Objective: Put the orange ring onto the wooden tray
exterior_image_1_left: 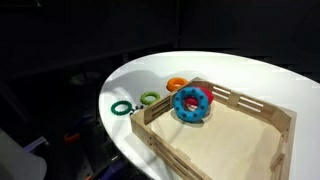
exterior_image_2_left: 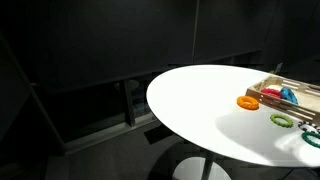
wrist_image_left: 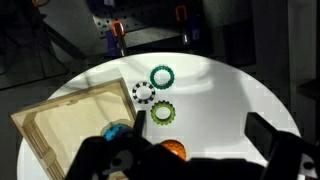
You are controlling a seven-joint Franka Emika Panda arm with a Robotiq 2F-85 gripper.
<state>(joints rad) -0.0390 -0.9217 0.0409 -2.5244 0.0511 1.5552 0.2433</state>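
The orange ring [exterior_image_1_left: 176, 84] is a small, plain, bright-orange hoop with no markings. It lies flat on the white round table [exterior_image_1_left: 250, 72], outside the wooden tray [exterior_image_1_left: 225, 140] and just beside its nearest corner rail. In an exterior view [exterior_image_2_left: 247, 102] it again rests on the tabletop close to the tray's end.

The tray is a large light-wood rectangle with a pale flat bottom and low slatted sides. Inside it, at the corner nearest the orange ring, sits a larger blue ring with blue studs [exterior_image_1_left: 191, 103].

Two more rings lie on the table further from the tray: a light green ring [exterior_image_1_left: 149, 98] and a dark green ring [exterior_image_1_left: 122, 107]. The wrist view also shows a small black-and-white ring [wrist_image_left: 143, 93] between these two.

In the wrist view the gripper [wrist_image_left: 185, 150] appears at the lower edge, dark and blurred. Its fingers [wrist_image_left: 278, 148] are spread wide and hold nothing. The orange ring shows low between them, partly hidden by the gripper body. Whether anything touches it cannot be told.
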